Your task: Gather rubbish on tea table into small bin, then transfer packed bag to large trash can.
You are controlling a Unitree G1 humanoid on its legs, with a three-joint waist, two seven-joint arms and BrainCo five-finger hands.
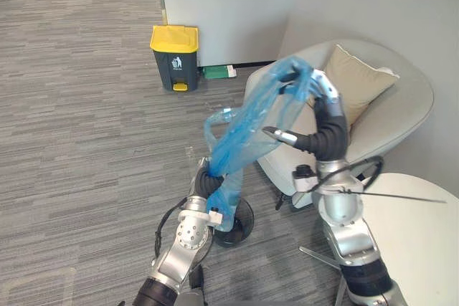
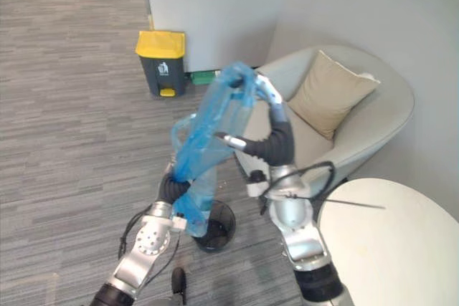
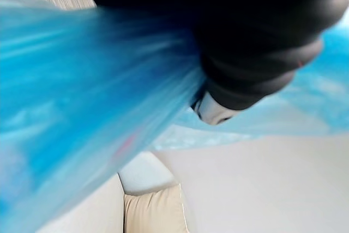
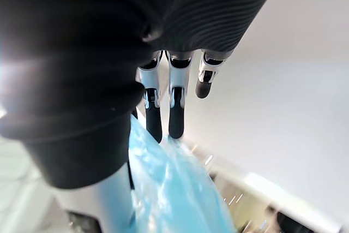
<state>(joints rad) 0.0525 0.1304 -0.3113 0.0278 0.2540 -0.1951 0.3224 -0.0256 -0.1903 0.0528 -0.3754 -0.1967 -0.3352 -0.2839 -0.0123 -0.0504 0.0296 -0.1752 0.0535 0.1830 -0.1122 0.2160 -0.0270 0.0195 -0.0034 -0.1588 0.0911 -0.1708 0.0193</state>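
Note:
A blue plastic bag [image 1: 240, 130] is stretched up from the small black mesh bin [image 1: 240, 226] on the floor. My right hand [image 1: 319, 94] is raised in front of the armchair, its fingers spread open and the top of the bag draped over them. In the right wrist view its dark fingertips [image 4: 175, 124] rest against the blue film [image 4: 174, 189]. My left hand [image 1: 206, 184] is low, just above the bin, against the bag's lower part; it is closed around the film [image 3: 82, 91]. The large trash can [image 1: 174, 57], dark grey with a yellow lid, stands by the wall at the far side.
A pale armchair [image 1: 401, 116] with a beige cushion [image 1: 358, 80] stands right behind the raised bag. A round white table [image 1: 416, 241] is at the lower right. A green flat object [image 1: 219, 72] lies by the wall near the trash can. Grey carpet stretches to the left.

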